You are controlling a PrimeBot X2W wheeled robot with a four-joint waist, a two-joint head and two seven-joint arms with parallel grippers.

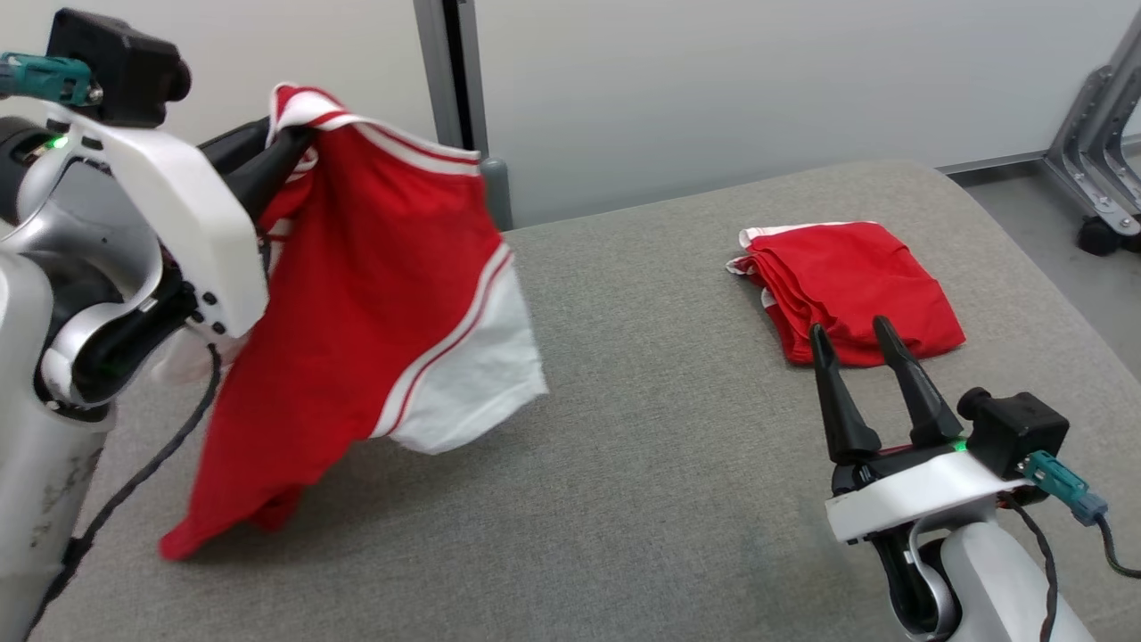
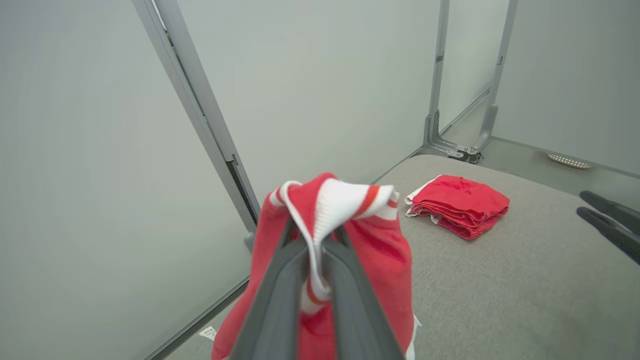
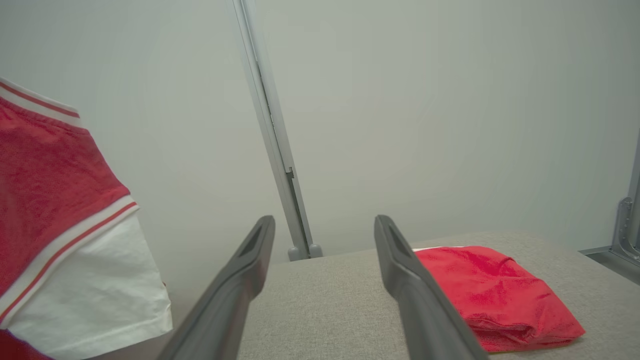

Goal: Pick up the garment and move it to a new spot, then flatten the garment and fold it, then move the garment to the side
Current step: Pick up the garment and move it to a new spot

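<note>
The garment (image 1: 374, 267) is a red shirt with white sleeves and striped trim. It hangs from my left gripper (image 1: 299, 143), which is raised at the upper left and shut on the white collar band. Its lower hem drags on the grey padded table (image 1: 669, 446). In the left wrist view the collar (image 2: 340, 200) is pinched between my closed fingers (image 2: 280, 300). My right gripper (image 1: 849, 326) stands open and empty at the lower right, well above the table. In the right wrist view the hanging garment's sleeve (image 3: 85, 295) shows far left of my open right gripper (image 3: 324, 220).
A second red garment (image 1: 847, 285), folded, lies at the table's back right, just beyond my right fingertips. A grey frame post (image 1: 455, 71) stands behind the table before a pale wall. A metal frame foot with a caster (image 1: 1096, 178) is on the floor at right.
</note>
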